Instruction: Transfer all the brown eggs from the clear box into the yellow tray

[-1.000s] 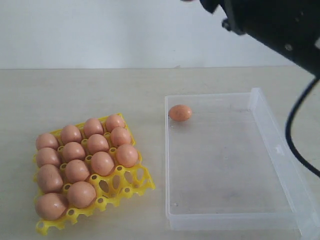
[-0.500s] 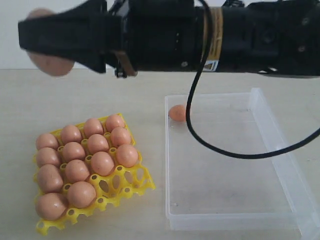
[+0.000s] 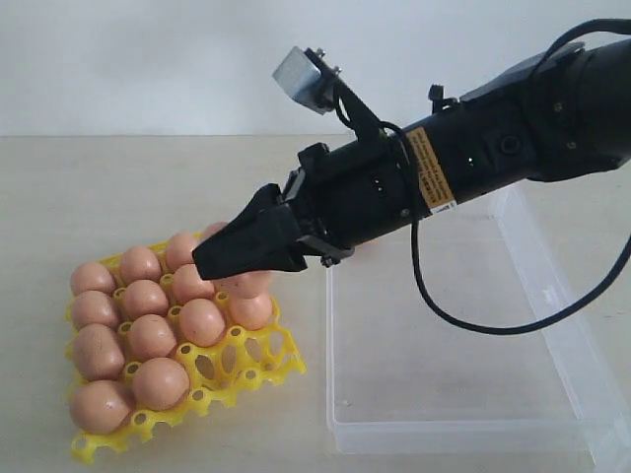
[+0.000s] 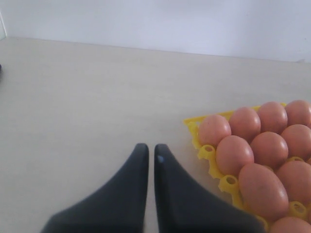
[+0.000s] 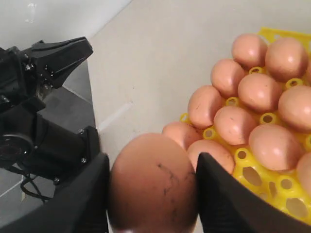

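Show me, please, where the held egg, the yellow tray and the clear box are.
held egg (image 5: 153, 187), right wrist view, middle of its shell.
yellow tray (image 3: 89, 448), exterior view, bare corner rim.
clear box (image 3: 463, 434), exterior view, nearest wall.

Pale beige worktop (image 3: 148, 187) in front of me carries two things: yellow tray (image 3: 258, 372) on my left, clear box (image 3: 444, 394) on my right, side by side, not touching.

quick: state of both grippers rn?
Left gripper: shut, holding nothing.
Right gripper: shut on a brown egg.
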Motion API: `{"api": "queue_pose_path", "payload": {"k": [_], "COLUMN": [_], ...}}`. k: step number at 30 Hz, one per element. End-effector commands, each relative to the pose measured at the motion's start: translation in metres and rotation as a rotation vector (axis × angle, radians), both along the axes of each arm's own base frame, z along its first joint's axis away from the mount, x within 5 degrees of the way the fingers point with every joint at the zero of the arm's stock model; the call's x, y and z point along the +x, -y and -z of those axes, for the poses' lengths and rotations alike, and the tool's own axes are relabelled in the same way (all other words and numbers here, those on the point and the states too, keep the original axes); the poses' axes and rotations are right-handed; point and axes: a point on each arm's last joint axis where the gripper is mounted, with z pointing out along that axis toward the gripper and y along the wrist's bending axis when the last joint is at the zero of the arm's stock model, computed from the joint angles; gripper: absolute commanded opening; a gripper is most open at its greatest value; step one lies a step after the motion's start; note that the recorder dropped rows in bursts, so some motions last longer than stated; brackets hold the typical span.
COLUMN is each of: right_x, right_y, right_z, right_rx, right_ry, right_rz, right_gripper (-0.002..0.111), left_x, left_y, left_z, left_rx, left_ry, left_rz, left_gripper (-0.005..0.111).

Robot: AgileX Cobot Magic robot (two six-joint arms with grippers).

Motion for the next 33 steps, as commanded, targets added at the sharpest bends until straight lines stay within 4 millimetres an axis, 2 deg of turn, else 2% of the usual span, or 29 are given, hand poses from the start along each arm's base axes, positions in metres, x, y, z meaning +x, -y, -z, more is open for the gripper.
{"api": "queue_pose_path", "payload": {"k": [1, 8, 14, 17, 21, 28, 30, 33], "right_x": [-0.009, -0.013, 0.01, 0.016, 0.022, 0.036, 0.035, 0.03], "right_y": [-0.006, -0.022, -0.025, -0.024, -0.02, -0.002, -0.004, -0.013], "right_z": [-0.003, 0.0, 0.009, 0.009, 0.009, 0.008, 0.008, 0.007], "right_rx": [0.018, -0.027, -0.26, -0.341, -0.382, -0.338, -0.318, -0.323], "right_ry": [-0.005, 0.045, 0.407, 0.491, 0.503, 0.276, 0.258, 0.355], "right_rz": [-0.07, -0.047, 0.163, 0.247, 0.348, 0.77, 0.762, 0.583], "right_gripper": [0.0, 0.0, 0.0, 0.0, 0.0, 0.0, 0.0, 0.0], "left_x": [0.0, 0.0, 0.0, 0.0, 0.0, 0.0, 0.0, 0.0], "left_y": [0.0, 0.0, 0.0, 0.0, 0.0, 0.0, 0.0, 0.0], "left_z": [0.0, 0.0, 0.0, 0.0, 0.0, 0.0, 0.0, 0.0], "left_rx": [-0.001, -0.001, -0.001, -0.001, -0.001, -0.001, -0.001, -0.001], "left_ry": [0.005, 0.005, 0.005, 0.005, 0.005, 0.005, 0.005, 0.005], "left_rz": [-0.003, -0.003, -0.003, -0.003, -0.003, -0.003, -0.003, -0.003], "left_gripper": [0.004, 0.004, 0.004, 0.004, 0.004, 0.004, 0.004, 0.004]}}
